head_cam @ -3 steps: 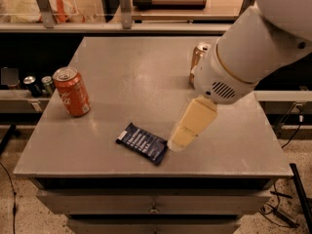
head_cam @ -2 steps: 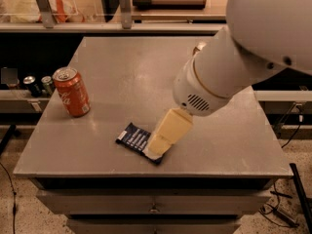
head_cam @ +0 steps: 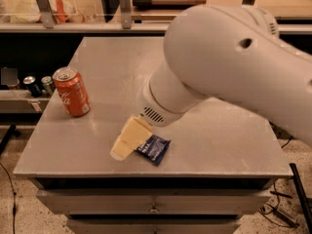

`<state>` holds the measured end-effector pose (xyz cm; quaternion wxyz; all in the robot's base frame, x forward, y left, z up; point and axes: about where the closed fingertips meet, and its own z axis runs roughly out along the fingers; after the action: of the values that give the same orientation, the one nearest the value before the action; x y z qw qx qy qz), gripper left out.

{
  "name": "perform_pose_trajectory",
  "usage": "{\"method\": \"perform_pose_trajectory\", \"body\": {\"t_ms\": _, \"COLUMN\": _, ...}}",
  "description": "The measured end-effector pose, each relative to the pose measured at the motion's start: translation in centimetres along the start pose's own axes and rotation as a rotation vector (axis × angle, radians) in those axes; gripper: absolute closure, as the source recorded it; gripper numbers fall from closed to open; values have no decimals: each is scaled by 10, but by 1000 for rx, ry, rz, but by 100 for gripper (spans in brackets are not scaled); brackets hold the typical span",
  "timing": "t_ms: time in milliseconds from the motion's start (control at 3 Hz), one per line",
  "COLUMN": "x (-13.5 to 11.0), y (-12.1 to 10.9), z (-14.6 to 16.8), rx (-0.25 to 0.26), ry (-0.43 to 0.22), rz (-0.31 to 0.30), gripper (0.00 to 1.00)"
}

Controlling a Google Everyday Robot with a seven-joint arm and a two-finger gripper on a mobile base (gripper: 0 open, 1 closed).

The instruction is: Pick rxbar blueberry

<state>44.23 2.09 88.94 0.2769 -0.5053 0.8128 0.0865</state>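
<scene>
The rxbar blueberry (head_cam: 156, 148), a flat dark navy wrapper with white lettering, lies near the front edge of the grey table (head_cam: 224, 145). Only its right part shows; the rest is hidden behind my gripper. My gripper (head_cam: 122, 149), a cream-coloured piece at the end of the big white arm (head_cam: 229, 67), sits low over the bar's left end, clear of the table surface. It does not touch the bar. The red soda can (head_cam: 71, 91) stands upright at the table's left side, well clear of the gripper. The gold soda can is hidden behind the arm.
The table's front edge (head_cam: 146, 168) runs just below the bar, with a drawer front (head_cam: 153, 204) under it. Two small cans (head_cam: 38, 84) stand on a lower shelf to the left. A glass barrier with posts (head_cam: 122, 6) stands behind the table.
The arm has swung left and nearer to the camera. The gripper has slid from the bar's right end to its left end, covering that part. The arm now hides the gold can.
</scene>
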Motion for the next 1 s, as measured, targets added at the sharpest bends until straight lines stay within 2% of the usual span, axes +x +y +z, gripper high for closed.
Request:
{"method": "perform_pose_trajectory", "body": {"t_ms": 333, "x": 2, "y": -3, "z": 21, "rx": 30, "ry": 14, "rz": 50, "gripper": 0}}
{"method": "perform_pose_trajectory", "body": {"t_ms": 1000, "x": 23, "y": -9, "z": 43, "rx": 32, "ry": 37, "rz": 115, "gripper": 0}}
